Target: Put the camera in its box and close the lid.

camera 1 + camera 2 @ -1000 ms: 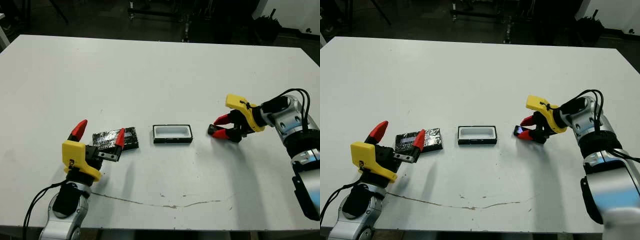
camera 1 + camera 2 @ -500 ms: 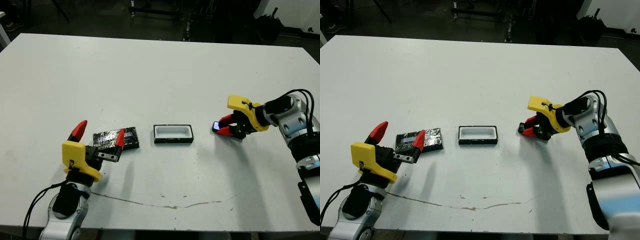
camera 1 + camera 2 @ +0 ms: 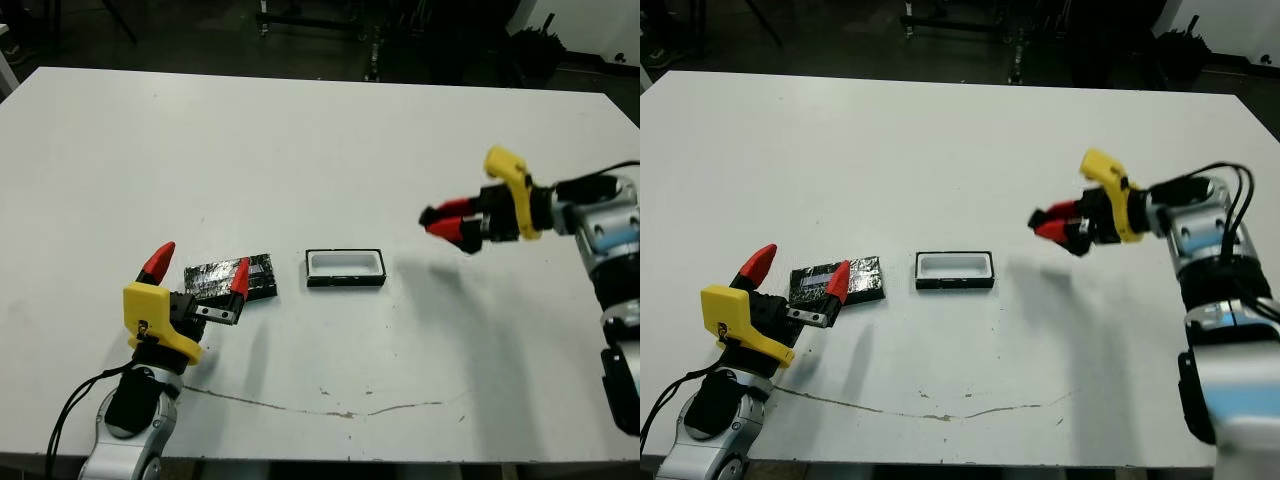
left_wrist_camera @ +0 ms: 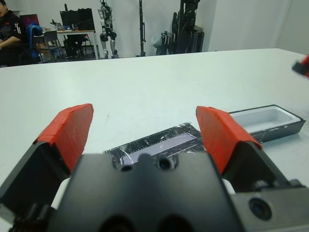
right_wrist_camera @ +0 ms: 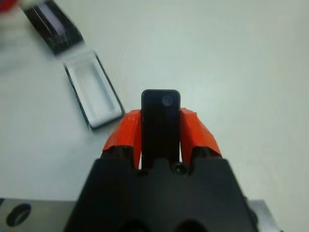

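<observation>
Since the earlier frames, the right gripper (image 3: 445, 217) is no longer down at the tabletop to the right of the box (image 3: 346, 268); it is now holding clear above the table (image 3: 300, 140), carrying the camera (image 5: 160, 126) with it. Its fingers are clamping the camera by its long sides, with the lens end projecting forward beyond the fingertips. The left gripper (image 3: 195, 272) is not showing any change: it is sitting spread wide and empty, its right fingertip overlapping the near edge of the lid (image 3: 232, 278), which is lying flat just left of the box.

Risk assessment: the box opening is only slightly wider than the camera, so a misaligned descent is likely to land the bar on the rim, tipping it or shoving the light box sideways. The grip is covering only the rear part of the camera, so contact at the free end could pivot it between the pads.

Clearance: open tabletop is lying on the right, far and near sides of the box; only the left side is occupied, by the lid and left gripper. All items are sitting well inside the table edges.
</observation>
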